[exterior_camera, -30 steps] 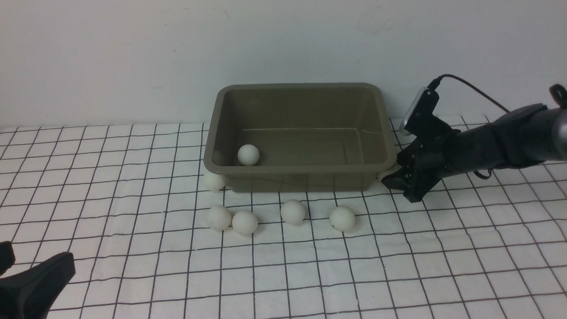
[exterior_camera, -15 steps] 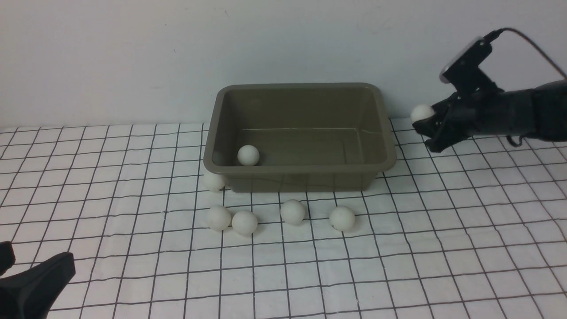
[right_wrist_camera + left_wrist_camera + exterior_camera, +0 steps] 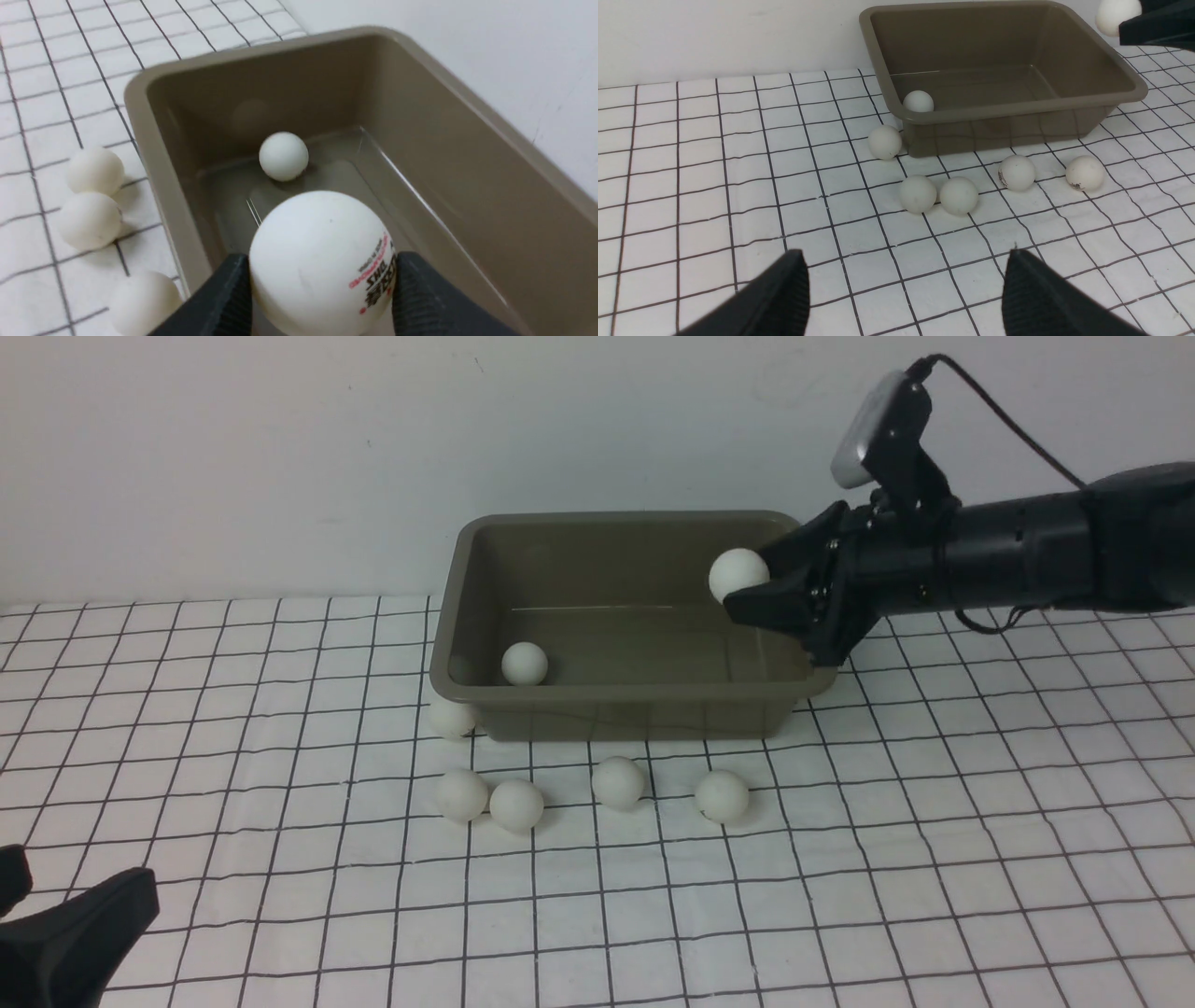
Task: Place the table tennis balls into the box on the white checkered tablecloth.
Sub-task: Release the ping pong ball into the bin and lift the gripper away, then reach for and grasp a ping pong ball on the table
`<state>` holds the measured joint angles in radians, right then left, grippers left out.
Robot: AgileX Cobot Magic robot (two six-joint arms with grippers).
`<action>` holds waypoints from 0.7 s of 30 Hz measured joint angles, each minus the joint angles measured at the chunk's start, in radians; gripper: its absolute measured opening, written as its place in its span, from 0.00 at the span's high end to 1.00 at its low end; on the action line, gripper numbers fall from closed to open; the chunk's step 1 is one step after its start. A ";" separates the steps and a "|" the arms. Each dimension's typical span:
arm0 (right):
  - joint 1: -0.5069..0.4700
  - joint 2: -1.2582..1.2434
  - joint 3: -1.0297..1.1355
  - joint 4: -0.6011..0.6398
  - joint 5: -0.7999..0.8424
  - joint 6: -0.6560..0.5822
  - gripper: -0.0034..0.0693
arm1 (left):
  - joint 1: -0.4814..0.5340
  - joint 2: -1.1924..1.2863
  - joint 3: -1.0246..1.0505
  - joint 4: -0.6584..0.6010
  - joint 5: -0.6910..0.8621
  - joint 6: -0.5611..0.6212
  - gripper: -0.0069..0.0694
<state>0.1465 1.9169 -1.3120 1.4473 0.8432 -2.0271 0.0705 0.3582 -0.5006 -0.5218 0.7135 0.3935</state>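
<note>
Balls number seven in view. The held ball (image 3: 738,575) is clamped between the right fingers (image 3: 224,294), in the air over the right end of the box (image 3: 635,714), seemingly just inside its rim. An inner ball (image 3: 524,663) lies on the box floor at the left end. Five more sit on the cloth (image 3: 233,756) in front of the box: a corner ball (image 3: 452,717) just beside its left front corner, a second ball (image 3: 462,794) touching a third ball (image 3: 516,804), then a fourth ball (image 3: 618,781) and a fifth ball (image 3: 722,795), each apart. The left fingers (image 3: 780,294) stand wide apart with nothing between them, high over the cloth, well short of the balls.

The step in hand looks like the drop. It would go best by carrying the held ball further toward the middle and lowering it between the walls before letting go. A light ball could bounce off the hard floor and over the rim. Part the fingers evenly, without a sideways flick, and keep the wrist clear of the rim.
</note>
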 joint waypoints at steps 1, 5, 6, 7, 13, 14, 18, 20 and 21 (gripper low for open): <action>0.005 0.008 0.000 0.000 -0.013 0.000 0.47 | 0.000 0.000 0.000 0.000 0.001 0.000 0.26; 0.008 0.063 0.000 0.015 -0.065 0.016 0.44 | 0.000 0.000 0.000 0.000 0.013 0.000 0.26; 0.008 0.073 0.000 0.018 -0.070 0.018 0.43 | 0.000 0.000 0.000 0.000 0.018 0.000 0.26; 0.008 0.080 0.000 0.019 -0.080 0.018 0.39 | 0.000 0.000 0.000 0.000 0.022 0.000 0.26; -0.018 0.042 0.000 0.059 -0.116 0.018 0.26 | 0.000 0.000 0.000 -0.002 0.042 0.000 0.26; -0.031 0.019 0.000 0.060 -0.122 0.018 0.26 | 0.000 0.000 0.000 -0.002 0.042 0.000 0.26; -0.143 -0.145 0.000 -0.009 -0.171 0.039 0.28 | 0.000 0.000 0.000 -0.004 0.042 0.000 0.26; -0.193 -0.220 0.000 -0.085 -0.185 0.100 0.28 | 0.000 0.000 0.000 -0.004 0.042 0.002 0.26; -0.245 -0.291 0.000 -0.186 -0.177 0.230 0.29 | 0.000 0.000 0.000 -0.004 0.042 0.003 0.26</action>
<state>-0.0984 1.6258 -1.3120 1.2615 0.6667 -1.7973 0.0705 0.3582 -0.5006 -0.5254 0.7551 0.3968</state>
